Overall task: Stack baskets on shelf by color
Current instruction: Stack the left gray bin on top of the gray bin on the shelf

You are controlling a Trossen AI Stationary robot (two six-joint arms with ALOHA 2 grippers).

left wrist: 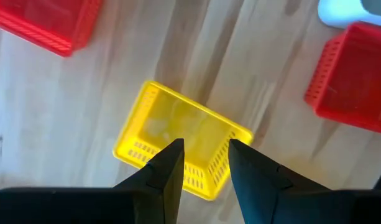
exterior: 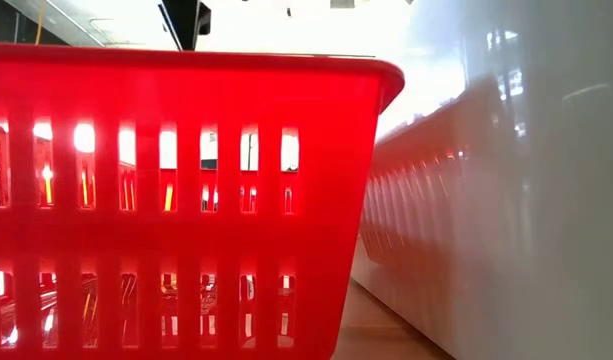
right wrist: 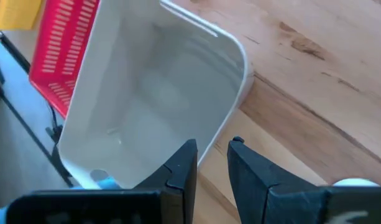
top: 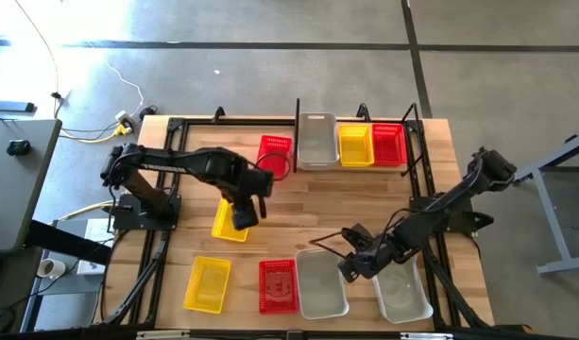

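On the far side of the table, the black shelf (top: 298,142) holds a clear basket (top: 317,140), a yellow one (top: 355,144) and a red one (top: 389,144). My left gripper (left wrist: 206,155) hangs open, pointing down, well above a yellow basket (left wrist: 178,134) that rests flat on the table's middle left (top: 228,225). My right gripper (right wrist: 212,158) is open at a clear basket (right wrist: 153,93) in the near row (top: 319,283). One finger stands over its inside and one outside its right wall, near the far corner. My right gripper slants down over the clear basket's right rim (right wrist: 210,149) near the far corner, a finger on either side. Whether the fingers touch the wall I cannot tell. The basket sits in the near row on the table.
A red basket (top: 275,156) sits left of the shelf. The near row holds a yellow basket (top: 207,283), a red one (top: 278,285) (exterior: 176,200) and a second clear one (top: 402,293). Bare wood lies between the shelf and the near row.
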